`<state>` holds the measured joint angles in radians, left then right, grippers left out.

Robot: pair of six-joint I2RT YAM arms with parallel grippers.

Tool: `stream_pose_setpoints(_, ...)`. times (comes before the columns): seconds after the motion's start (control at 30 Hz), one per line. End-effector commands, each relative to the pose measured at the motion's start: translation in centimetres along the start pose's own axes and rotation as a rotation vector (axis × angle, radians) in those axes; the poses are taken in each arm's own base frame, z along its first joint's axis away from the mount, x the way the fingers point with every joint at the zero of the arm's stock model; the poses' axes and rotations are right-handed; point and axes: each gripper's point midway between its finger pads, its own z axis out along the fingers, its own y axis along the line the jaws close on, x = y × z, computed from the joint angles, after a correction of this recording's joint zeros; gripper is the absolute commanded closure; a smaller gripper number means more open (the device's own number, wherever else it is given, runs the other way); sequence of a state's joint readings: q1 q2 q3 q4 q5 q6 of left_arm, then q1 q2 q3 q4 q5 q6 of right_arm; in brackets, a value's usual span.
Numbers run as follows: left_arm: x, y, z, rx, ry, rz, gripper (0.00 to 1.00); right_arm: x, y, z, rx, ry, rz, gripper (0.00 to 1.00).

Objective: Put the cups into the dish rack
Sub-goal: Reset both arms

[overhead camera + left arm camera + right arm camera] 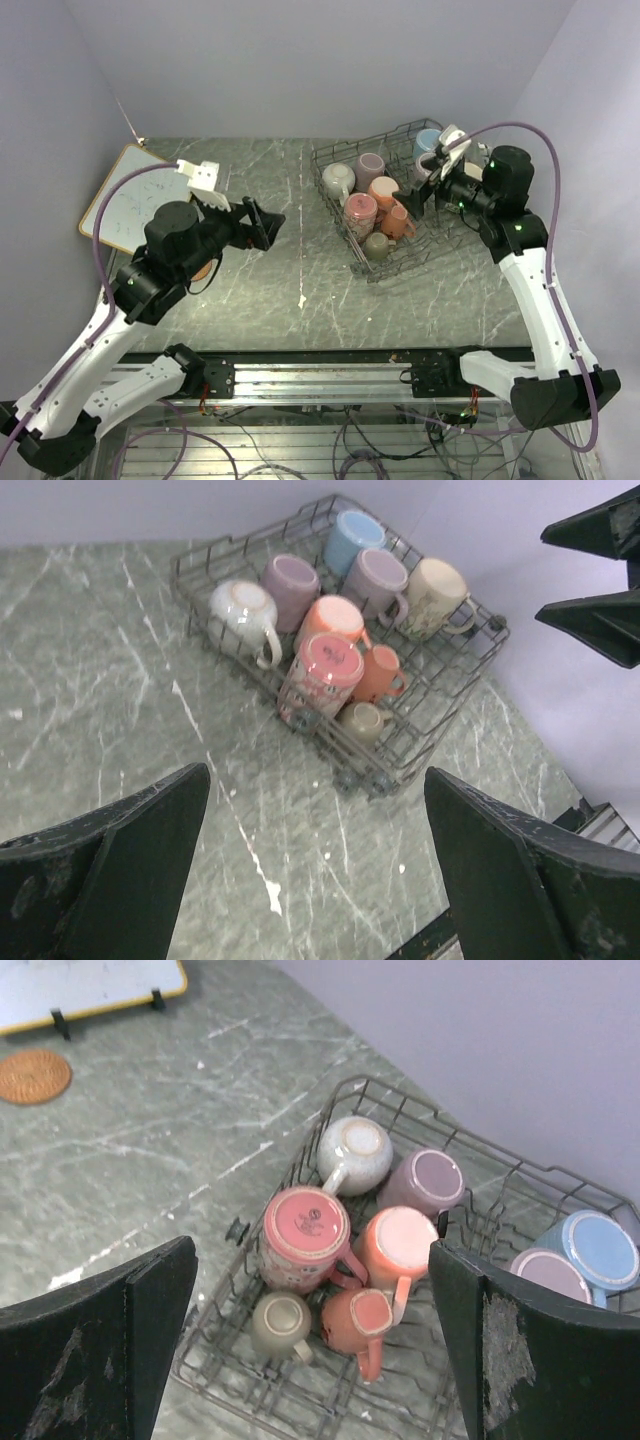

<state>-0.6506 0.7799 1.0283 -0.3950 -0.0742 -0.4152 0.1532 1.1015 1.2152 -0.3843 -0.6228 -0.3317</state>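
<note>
The dish rack (440,250) stands at the back right of the table with several cups upside down in it. In the right wrist view I see the pink floral cup (305,1230), a peach cup (400,1240), a small olive cup (282,1322), a white cup (355,1150), a mauve cup (435,1180) and a light blue cup (597,1248). My right gripper (412,202) hangs open above the rack's middle, holding nothing. My left gripper (266,225) is open and empty over bare table left of the rack (250,530).
A wood-framed whiteboard (125,195) lies at the far left, partly under my left arm. A round cork coaster (33,1075) lies beside it. The side wall runs close behind the rack on the right.
</note>
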Motion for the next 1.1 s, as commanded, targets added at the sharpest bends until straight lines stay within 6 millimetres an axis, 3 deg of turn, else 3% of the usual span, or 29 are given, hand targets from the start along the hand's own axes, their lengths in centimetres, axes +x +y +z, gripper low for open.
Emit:
stream_pose_setpoints(0.0, -4.9, -2.8, 0.1, 0.095, -0.079, 0.068, 0.02, -4.1, -1.4, -0.7, 0.061, -0.075, 0.103, 0.00)
stream_pose_setpoints(0.17, -9.0, -4.7, 0.5, 0.122, -0.102, 0.114, 0.02, -7.6, -3.9, -2.4, 0.206, -0.104, 0.179, 0.00)
stream_pose_setpoints(0.47, -14.1, -6.8, -0.5, 0.148, -0.141, 0.157, 0.02, -12.0, -3.4, -4.4, 0.184, -0.142, 0.125, 0.00)
stream_pose_setpoints(0.83, -16.5, -6.3, -2.7, 0.096, -0.189, 0.188, 0.01, -16.3, -2.6, -6.4, 0.166, -0.199, 0.177, 0.00)
stream_pose_setpoints(1.07, -17.9, -6.8, -4.7, 0.111, -0.234, 0.191, 0.01, -18.5, -3.6, -7.4, 0.214, -0.229, 0.182, 0.00)
